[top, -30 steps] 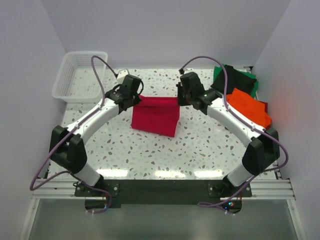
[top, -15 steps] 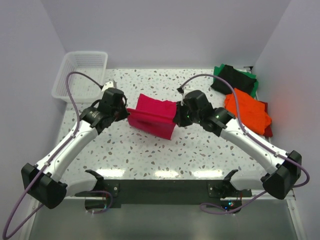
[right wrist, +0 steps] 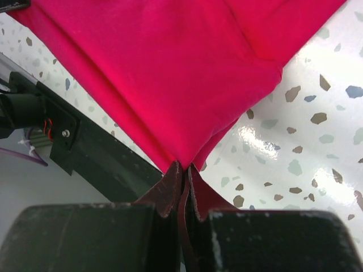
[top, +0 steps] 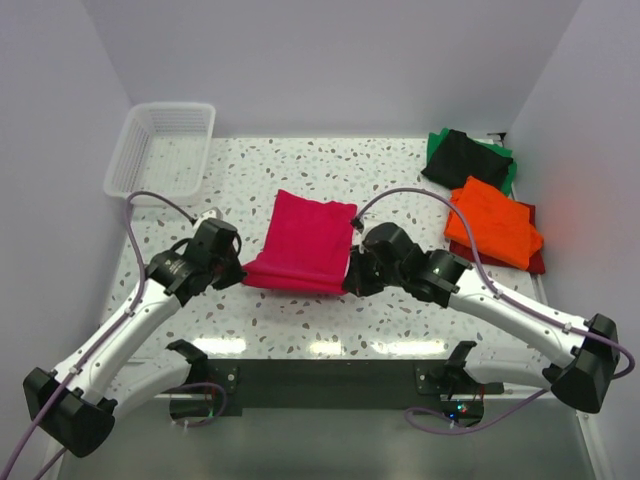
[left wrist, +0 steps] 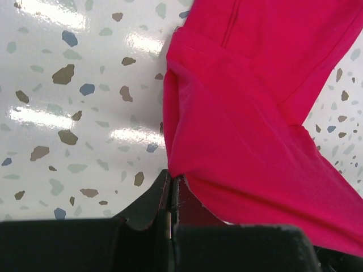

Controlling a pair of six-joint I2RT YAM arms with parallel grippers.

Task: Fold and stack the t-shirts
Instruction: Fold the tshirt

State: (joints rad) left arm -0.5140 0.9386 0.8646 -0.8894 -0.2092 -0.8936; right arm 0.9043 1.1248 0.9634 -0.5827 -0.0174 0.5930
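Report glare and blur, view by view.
Top external: sharp, with bright strips of glare along the near edge of the glossy speckled tabletop. Left wrist: white glare patches on the tabletop, the left claw dark and soft. Right wrist: similar glare, the right claw blurred, the crimson-pink cloth t-shirt evenly lit.

A white tabletop speckled with grey, brown and blue chips [top: 300, 312] fills the scene, glossy enough to carry bright patches of glare along its near edge [top: 340, 347]. Plain pale lilac-white walls close it in: a back wall [top: 330, 60] on the far side, a left wall [top: 50, 160] and a right wall [top: 590, 130]. A white plastic mesh basket [top: 160, 150] sits in the far left corner. At the near edge lie a flat black plate [top: 330, 378] and silver metal rails [top: 110, 372], with a dull grey surface [top: 320, 445] nearer still.
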